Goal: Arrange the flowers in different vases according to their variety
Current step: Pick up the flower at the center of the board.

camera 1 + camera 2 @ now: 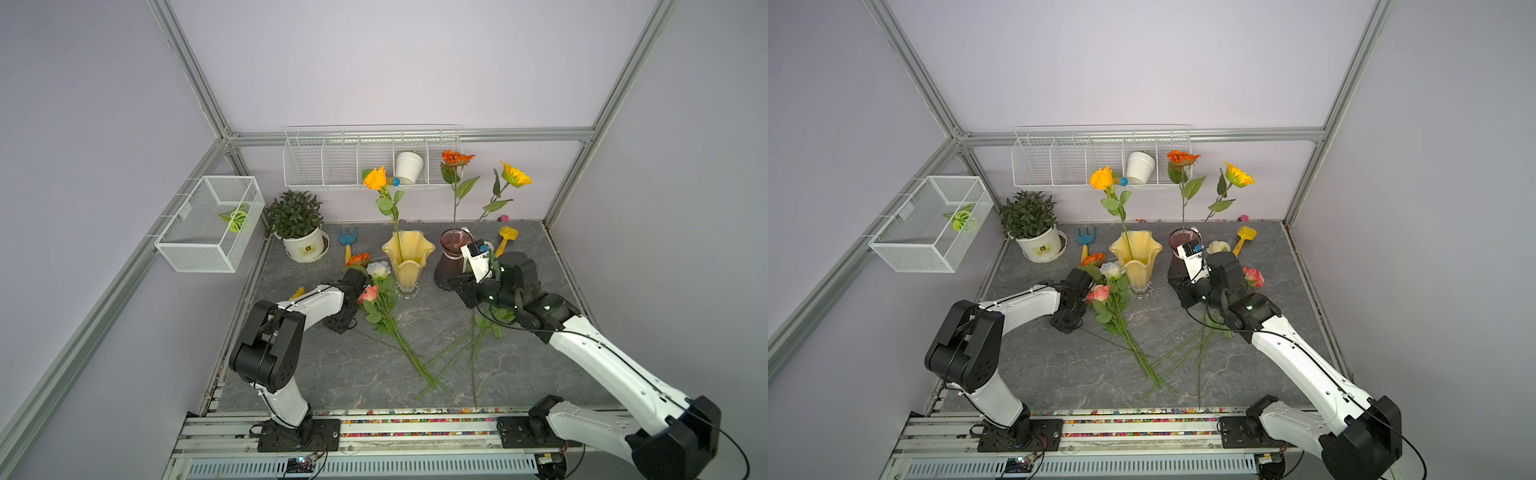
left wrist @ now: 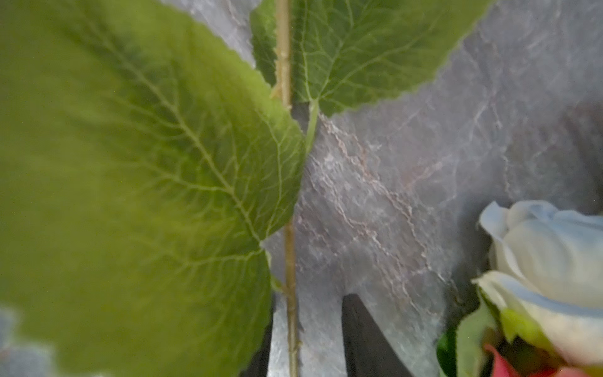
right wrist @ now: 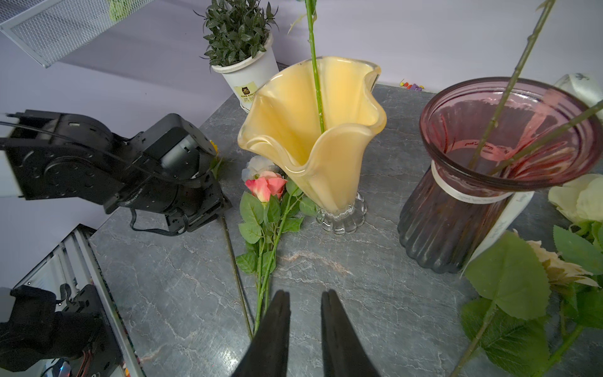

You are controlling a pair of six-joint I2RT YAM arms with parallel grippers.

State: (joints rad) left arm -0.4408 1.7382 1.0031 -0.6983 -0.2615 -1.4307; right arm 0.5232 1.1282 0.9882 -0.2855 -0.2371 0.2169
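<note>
The yellow vase (image 1: 407,257) holds an orange rose (image 1: 376,178). The purple vase (image 1: 451,249) holds an orange-red sunflower (image 1: 457,157) and a yellow one (image 1: 516,174). A white-blue rose (image 1: 378,269) and a pink rose (image 1: 369,293) lie left of the yellow vase, by an orange flower head (image 1: 358,259). My left gripper (image 2: 311,297) is low over the table there, open, with a thin leafy stem (image 2: 290,261) between its jaws, close to one finger. My right gripper (image 3: 305,293) hovers before the purple vase (image 3: 456,222), its jaws narrowly apart and empty. Cream flowers (image 3: 580,199) lie by it.
A potted green plant (image 1: 297,224) stands back left, with a blue rake (image 1: 347,237) beside it and a yellow shovel (image 1: 507,239) back right. A wire basket (image 1: 208,224) hangs on the left wall, and a wire shelf (image 1: 370,158) with a white pot (image 1: 409,166) on the back wall. Loose stems (image 1: 415,361) cross mid-table.
</note>
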